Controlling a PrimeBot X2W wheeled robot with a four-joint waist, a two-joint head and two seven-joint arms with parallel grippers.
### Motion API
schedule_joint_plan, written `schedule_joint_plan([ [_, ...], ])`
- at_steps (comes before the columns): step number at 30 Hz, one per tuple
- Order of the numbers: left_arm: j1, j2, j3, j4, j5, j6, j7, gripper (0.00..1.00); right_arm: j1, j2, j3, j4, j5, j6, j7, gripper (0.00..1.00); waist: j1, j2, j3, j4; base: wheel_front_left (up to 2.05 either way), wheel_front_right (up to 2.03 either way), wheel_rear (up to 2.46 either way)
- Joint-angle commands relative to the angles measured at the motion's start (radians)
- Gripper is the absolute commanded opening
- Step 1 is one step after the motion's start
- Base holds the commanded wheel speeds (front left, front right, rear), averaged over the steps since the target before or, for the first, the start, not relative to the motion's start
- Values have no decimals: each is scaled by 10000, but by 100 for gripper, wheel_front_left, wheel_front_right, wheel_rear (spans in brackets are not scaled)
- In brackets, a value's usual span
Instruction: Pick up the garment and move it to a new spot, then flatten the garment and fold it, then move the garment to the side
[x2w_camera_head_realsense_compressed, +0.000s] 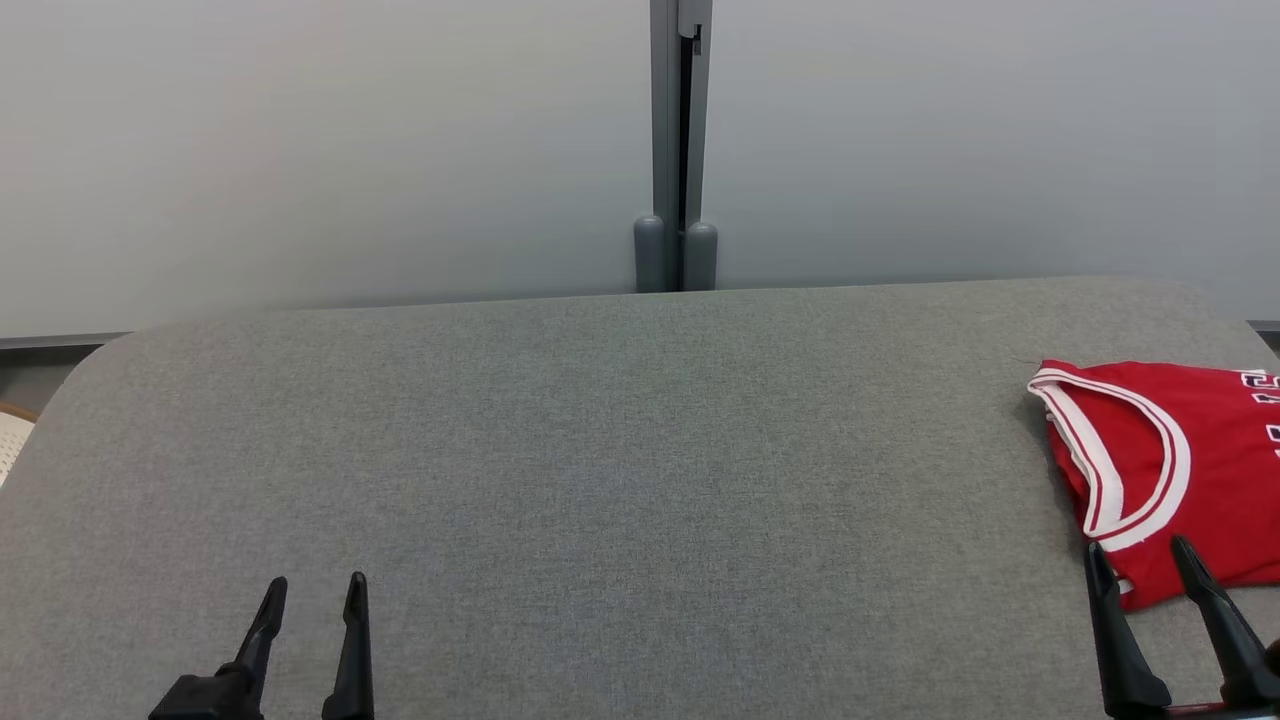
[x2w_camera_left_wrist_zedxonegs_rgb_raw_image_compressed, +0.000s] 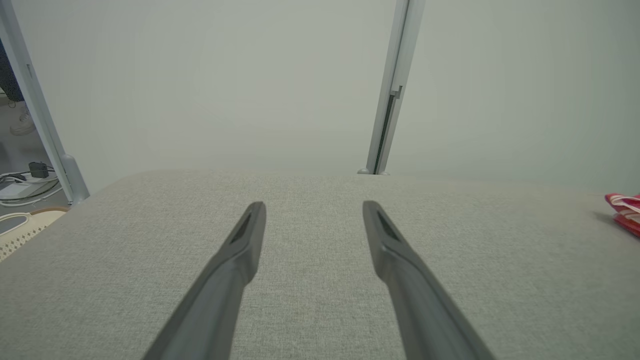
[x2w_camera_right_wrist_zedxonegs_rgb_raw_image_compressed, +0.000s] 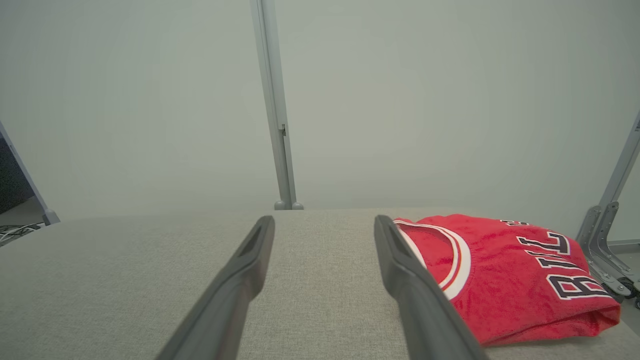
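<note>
The garment (x2w_camera_head_realsense_compressed: 1170, 470) is a red jersey with white trim and dark lettering, folded into a compact bundle at the right end of the grey fabric table (x2w_camera_head_realsense_compressed: 600, 450). In the right wrist view the garment (x2w_camera_right_wrist_zedxonegs_rgb_raw_image_compressed: 505, 275) lies just right of my right gripper's fingers. My right gripper (x2w_camera_head_realsense_compressed: 1142, 555) stands open at the garment's near edge, empty (x2w_camera_right_wrist_zedxonegs_rgb_raw_image_compressed: 322, 222). My left gripper (x2w_camera_head_realsense_compressed: 312, 590) stands open and empty over bare table at the lower left (x2w_camera_left_wrist_zedxonegs_rgb_raw_image_compressed: 312, 207). A sliver of the garment (x2w_camera_left_wrist_zedxonegs_rgb_raw_image_compressed: 625, 212) shows at the far right of the left wrist view.
A grey partition wall with a vertical post (x2w_camera_head_realsense_compressed: 678, 150) runs behind the table. A pale woven basket (x2w_camera_left_wrist_zedxonegs_rgb_raw_image_compressed: 22, 227) and cables on the floor sit beyond the table's left end. A metal bracket (x2w_camera_right_wrist_zedxonegs_rgb_raw_image_compressed: 602, 245) stands past the right end.
</note>
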Motion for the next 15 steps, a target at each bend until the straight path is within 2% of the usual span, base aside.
schedule_joint_plan([
  [1, -161, 42, 9, 2, -60, 78, 23, 0, -111, -27, -10, 39, 19, -3, -3, 0, 0, -1, 18, 4, 0, 0, 0],
  [4, 33, -83, 8, 171, -91, 33, 54, 0, 37, 71, 95, 202, 100, 0, -11, 0, 0, -1, 19, 2, 0, 0, 0],
  [15, -391, -221, 377, 274, -2194, -231, 663, 0, -579, 110, 62, 867, 2445, 0, 97, 0, 0, -1, 84, -23, 0, 0, 0],
])
